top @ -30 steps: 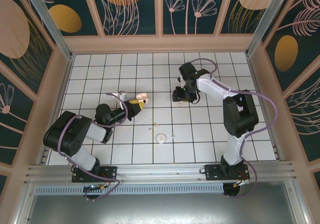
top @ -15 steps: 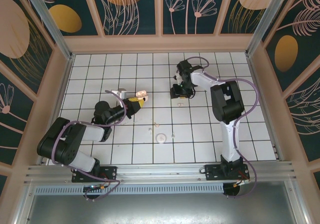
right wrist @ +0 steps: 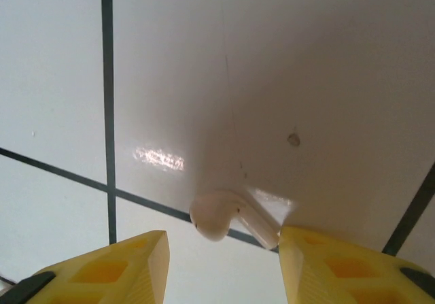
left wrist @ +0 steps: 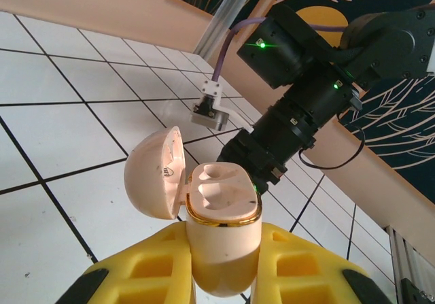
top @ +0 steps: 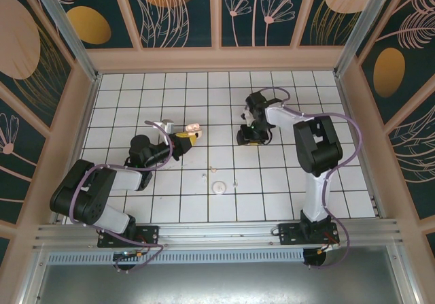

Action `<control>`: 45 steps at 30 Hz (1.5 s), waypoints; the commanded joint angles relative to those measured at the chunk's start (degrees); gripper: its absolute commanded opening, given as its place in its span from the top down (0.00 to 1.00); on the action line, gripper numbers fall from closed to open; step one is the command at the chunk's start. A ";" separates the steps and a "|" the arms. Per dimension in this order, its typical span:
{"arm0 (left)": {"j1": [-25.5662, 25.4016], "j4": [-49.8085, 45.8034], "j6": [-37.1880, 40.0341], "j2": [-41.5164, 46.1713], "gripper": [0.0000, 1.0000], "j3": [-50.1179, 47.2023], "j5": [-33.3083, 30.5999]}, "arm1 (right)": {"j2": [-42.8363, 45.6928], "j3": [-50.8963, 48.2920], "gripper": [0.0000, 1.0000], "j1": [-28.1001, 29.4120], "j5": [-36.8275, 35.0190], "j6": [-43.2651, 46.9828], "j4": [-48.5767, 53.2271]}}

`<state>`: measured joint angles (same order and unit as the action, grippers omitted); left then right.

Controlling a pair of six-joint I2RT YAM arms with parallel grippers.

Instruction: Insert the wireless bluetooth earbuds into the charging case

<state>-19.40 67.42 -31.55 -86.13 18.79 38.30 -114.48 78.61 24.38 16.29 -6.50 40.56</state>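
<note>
The charging case [left wrist: 222, 212] is held clamped between the yellow fingers [left wrist: 146, 273] of the left gripper [left wrist: 223, 256], left of centre over the tiled table [top: 136, 93], with its lid [left wrist: 155, 175] swung open. Further right, one earbud [right wrist: 228, 221] is seen lying on a dark grid line between the parted jaws of the right gripper [right wrist: 224, 253], not yet gripped

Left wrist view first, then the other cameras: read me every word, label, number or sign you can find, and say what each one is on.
No text can be read in any of the views.
Inside the open lid of the charging case: a small dark print, too small and blurred to read.
On the right arm: two green lights, no lettering.
</note>
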 commanded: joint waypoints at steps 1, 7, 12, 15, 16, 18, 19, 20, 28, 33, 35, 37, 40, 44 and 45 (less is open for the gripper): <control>0.41 0.96 0.84 0.30 0.83 1.26 0.90 | 3.32 -1.76 0.53 1.32 1.90 -1.36 2.34; 0.41 0.96 0.68 0.68 0.84 0.83 1.48 | 5.23 3.57 0.54 2.48 -5.70 -2.85 8.69; 0.37 -4.07 3.38 3.68 0.84 0.98 0.73 | 1.17 12.08 0.56 4.86 -18.44 1.06 16.74; 0.41 -6.63 5.08 4.71 0.84 1.48 0.60 | -1.86 15.17 0.56 5.20 -17.77 4.30 17.48; 0.41 -7.57 5.65 4.84 0.84 1.67 0.47 | -2.81 16.37 0.56 5.28 -17.87 4.83 17.80; 0.39 -7.92 5.82 5.01 0.84 1.82 0.59 | -4.65 18.40 0.56 5.35 -18.23 5.73 18.31; 0.37 -7.93 5.78 5.00 0.84 1.87 0.54 | -5.59 19.40 0.56 5.39 -18.15 6.15 18.42; 0.41 -7.93 5.67 4.99 0.84 2.00 0.60 | -6.48 20.11 0.57 5.41 -18.06 6.46 18.74; 0.41 -8.66 6.10 4.90 0.84 2.12 0.54 | -10.86 21.40 0.59 6.64 -18.70 8.48 19.31; 0.40 -7.90 5.44 4.55 0.83 2.13 1.11 | -11.21 19.66 0.62 6.64 -19.63 8.61 17.72; 0.41 -7.98 5.56 4.40 0.84 2.22 1.44 | -11.14 18.69 0.62 6.64 -19.29 8.55 16.91; 0.41 -7.91 5.49 4.29 0.83 2.39 1.43 | -11.30 17.92 0.62 6.64 -18.42 8.41 16.16; 0.41 -7.58 5.19 4.05 0.83 2.33 1.47 | -11.49 17.07 0.62 6.64 -17.69 8.26 15.48; 0.37 -7.79 5.18 4.18 0.83 2.17 1.29 | -11.22 15.65 0.62 6.64 -17.41 7.91 15.01; 0.40 -7.92 5.27 4.26 0.83 2.20 1.38 | -11.07 15.29 0.63 6.64 -17.44 7.76 14.86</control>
<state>-19.40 58.46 -26.98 -82.11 19.53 38.48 -125.12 95.77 30.81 -1.23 1.17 55.70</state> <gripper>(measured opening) 0.171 0.376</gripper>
